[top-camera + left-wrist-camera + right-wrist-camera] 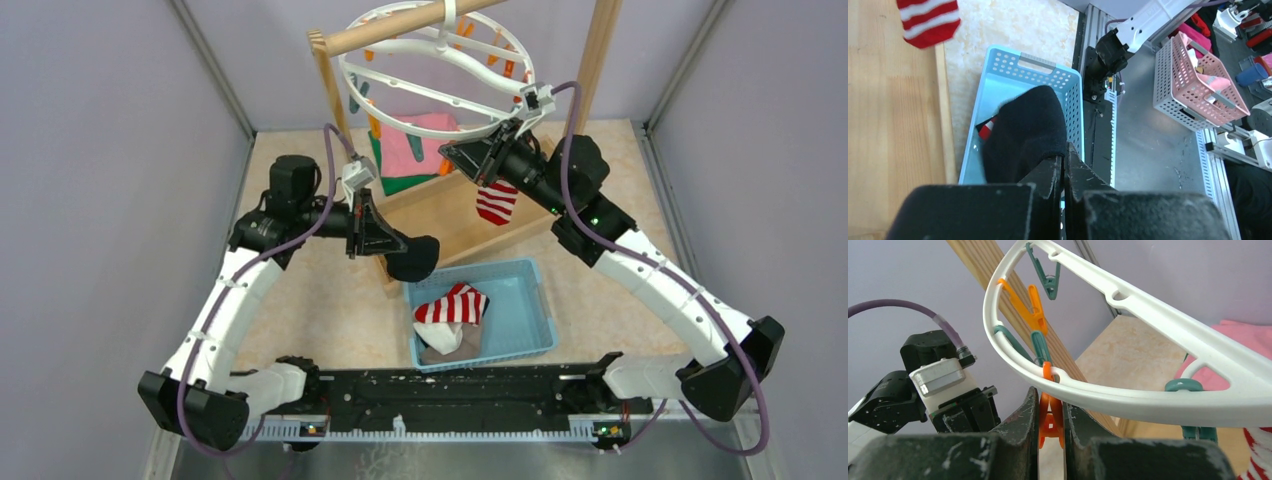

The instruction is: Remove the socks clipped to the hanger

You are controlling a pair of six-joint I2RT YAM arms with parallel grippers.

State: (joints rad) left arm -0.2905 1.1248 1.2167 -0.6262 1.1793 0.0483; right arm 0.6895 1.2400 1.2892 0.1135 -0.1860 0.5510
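The white ring hanger (440, 70) hangs from a wooden rod. My right gripper (502, 135) is at the ring's near rim, shut on an orange clip (1050, 415) that sits between its fingers (1024, 412). A red and white striped sock (496, 200) hangs below the ring; in the right wrist view it (1260, 455) hangs under a grey-green clip (1193, 430). My left gripper (400, 243) is shut on a black sock (1025, 132), held just above the far left corner of the blue basket (520, 280).
The blue basket holds another striped sock (452, 303) and a pale one. The wooden stand's base (450, 215) and posts stand behind it, with pink and green cloth (425, 150) on the table behind the base. A pink basket (1198, 75) sits beyond the table's near edge.
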